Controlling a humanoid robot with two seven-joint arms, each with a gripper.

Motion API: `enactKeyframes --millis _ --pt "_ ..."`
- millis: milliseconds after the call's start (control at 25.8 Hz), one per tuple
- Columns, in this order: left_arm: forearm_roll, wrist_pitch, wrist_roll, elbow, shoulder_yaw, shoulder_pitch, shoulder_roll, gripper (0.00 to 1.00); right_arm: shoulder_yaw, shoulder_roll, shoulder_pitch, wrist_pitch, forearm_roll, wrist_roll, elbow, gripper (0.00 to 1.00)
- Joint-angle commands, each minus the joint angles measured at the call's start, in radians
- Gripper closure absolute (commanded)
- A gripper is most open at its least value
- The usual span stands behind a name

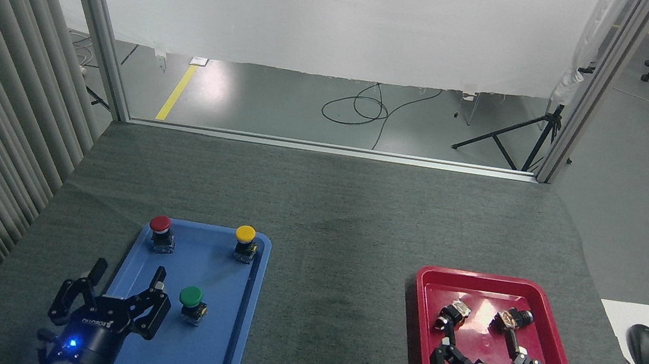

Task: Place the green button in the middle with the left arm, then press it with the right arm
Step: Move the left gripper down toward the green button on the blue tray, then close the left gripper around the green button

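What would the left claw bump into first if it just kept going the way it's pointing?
Hard to say; the open left gripper points toward the table's far side, passing beside the green button, but its height is unclear.

Two black linkage grippers, left gripper (127,274) lower left of frame, right gripper (481,342) lower right, each bearing white ROBOTIQ lettering, a blue light, dark cylindrical wrist.
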Motion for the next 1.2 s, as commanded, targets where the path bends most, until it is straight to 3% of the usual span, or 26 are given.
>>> enactKeyframes --millis 0,583,738,932,1165 --pt "0.001 0.0 0.001 0.002 0.0 0.0 0.004 0.01 0.0 0.003 0.0 -0.002 0.0 0.0 0.001 0.01" --pt "0.002 0.0 0.001 -0.004 -0.014 -0.008 0.001 0.01 0.002 0.015 -0.002 -0.019 0.003 0.0 -0.002 0.01" --pt "-0.006 0.002 -0.001 0.001 -0.065 0.005 0.004 0.01 0.002 0.015 0.001 -0.022 0.0 -0.001 -0.004 0.01" --pt "-0.101 -0.003 -0.019 -0.001 -0.134 0.028 0.007 0.01 0.005 0.034 0.003 -0.026 0.0 0.0 -0.004 0.01" --pt "-0.091 -0.069 -0.021 0.125 -0.16 0.017 -0.004 0.01 0.011 0.044 0.032 -0.037 0.0 0.002 -0.014 0.01"
